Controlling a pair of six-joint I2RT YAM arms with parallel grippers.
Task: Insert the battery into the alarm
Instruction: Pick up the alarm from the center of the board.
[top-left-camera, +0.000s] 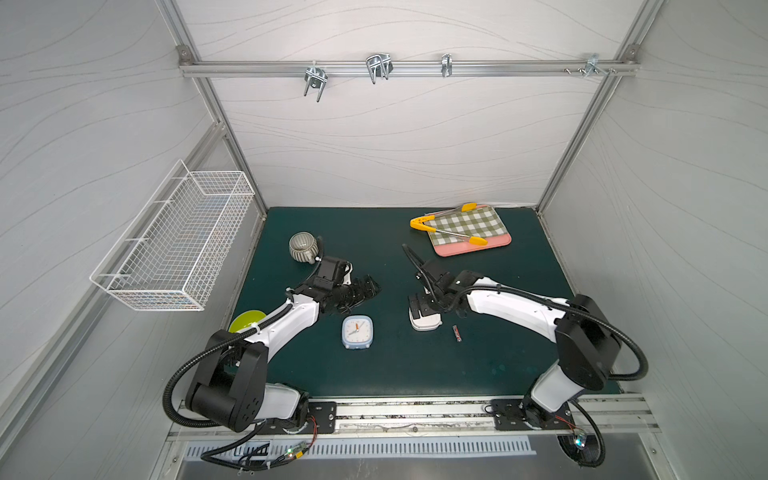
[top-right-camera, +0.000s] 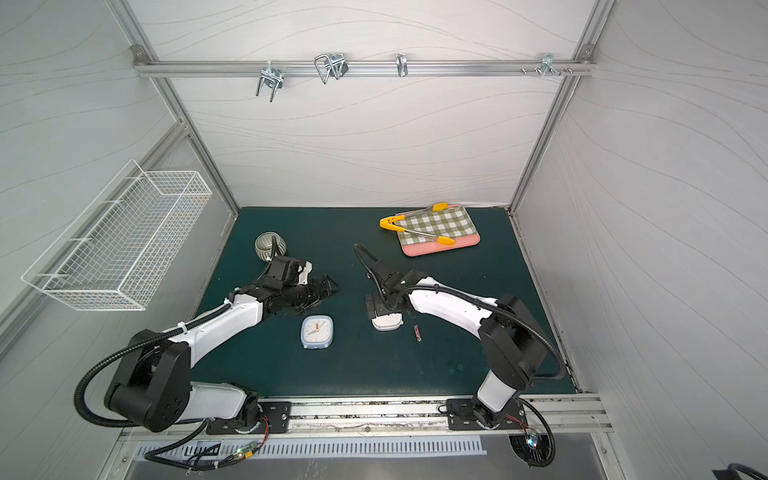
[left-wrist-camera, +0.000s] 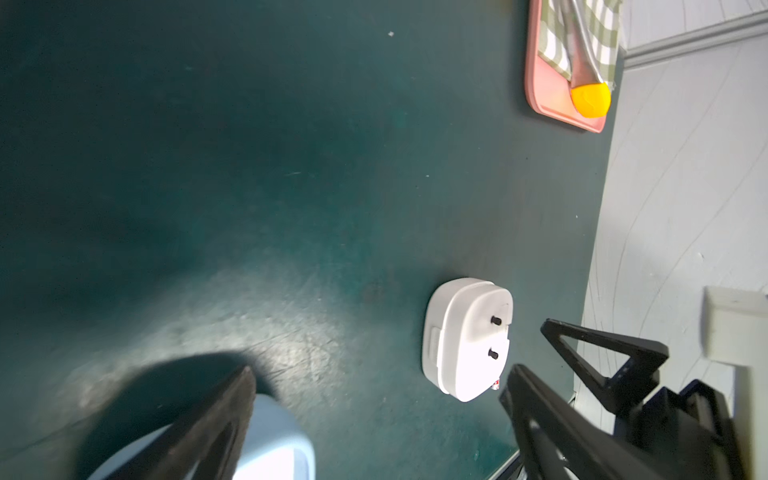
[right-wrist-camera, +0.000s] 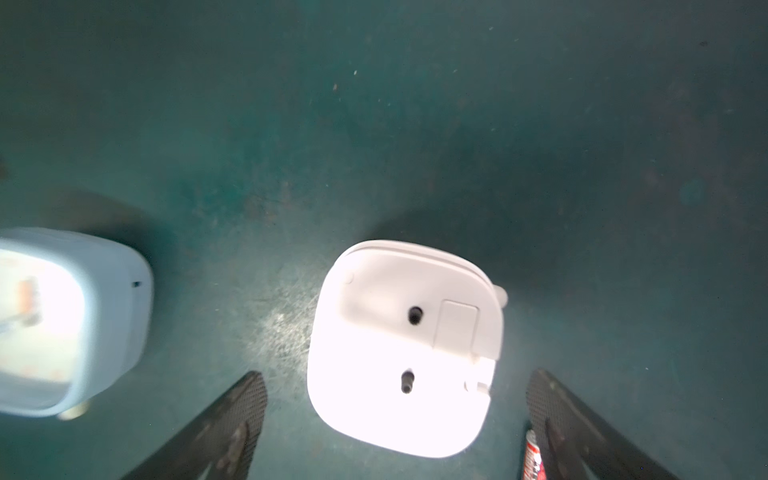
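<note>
A white alarm (top-left-camera: 424, 323) (top-right-camera: 387, 323) lies face down on the green mat, its back with two black knobs and a closed battery cover (right-wrist-camera: 455, 324) facing up. My right gripper (top-left-camera: 419, 308) (right-wrist-camera: 397, 375) hangs open just above it, fingers on either side and not touching. The small red-and-silver battery (top-left-camera: 457, 333) (right-wrist-camera: 534, 457) lies on the mat just right of the white alarm, beside one right finger. A light-blue alarm (top-left-camera: 357, 331) (left-wrist-camera: 274, 444) lies face up to the left. My left gripper (top-left-camera: 371, 286) (left-wrist-camera: 378, 390) is open and empty, above and behind the blue alarm.
A grey ribbed cup (top-left-camera: 302, 247) stands behind the left arm and a yellow-green dish (top-left-camera: 245, 320) lies under it. At the back right a pink tray (top-left-camera: 473, 248) carries a checked cloth (top-left-camera: 465, 224) and yellow tongs (top-left-camera: 417, 224). A wire basket (top-left-camera: 174, 245) hangs on the left wall.
</note>
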